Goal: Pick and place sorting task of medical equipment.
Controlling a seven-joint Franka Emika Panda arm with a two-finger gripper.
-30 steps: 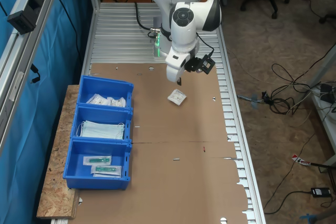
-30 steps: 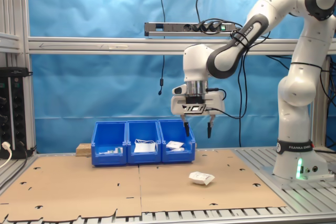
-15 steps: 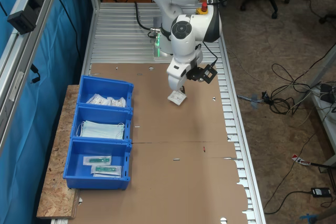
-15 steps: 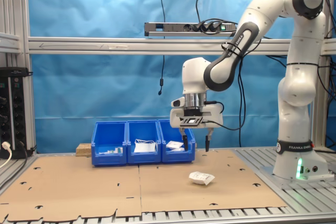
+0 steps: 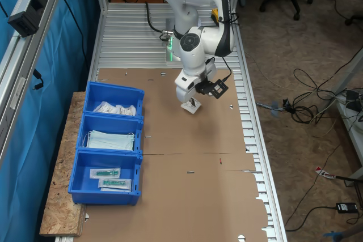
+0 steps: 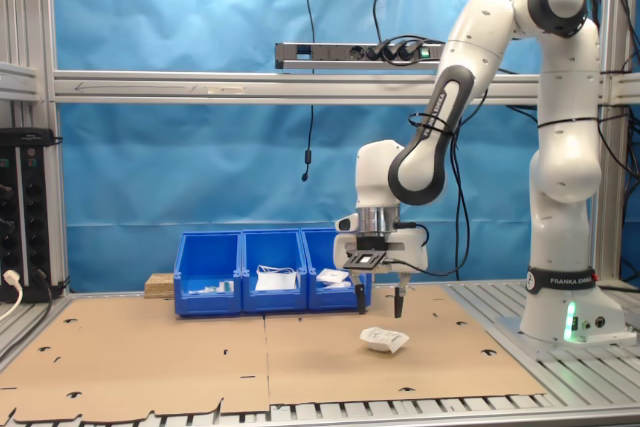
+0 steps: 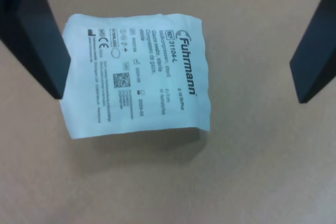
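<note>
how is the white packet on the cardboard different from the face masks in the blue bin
The white packet is small and roughly square; the face masks are larger, pale blue and folded. The packet lies loose on the cardboard beneath the open end effector; the masks sit in the bin's middle compartment. Both lie flat.

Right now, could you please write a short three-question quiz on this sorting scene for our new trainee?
1. True or false: the gripper has its jaws shut on the small flat white plastic packet.
2. What does the packet lie on: A) brown cardboard sheet, B) blue plastic bin, C) metal grating?
3. What fills the bin's middle compartment?

Key:
1. False: the jaws are open, above the packet.
2. A.
3. Pale blue folded face masks.
</note>
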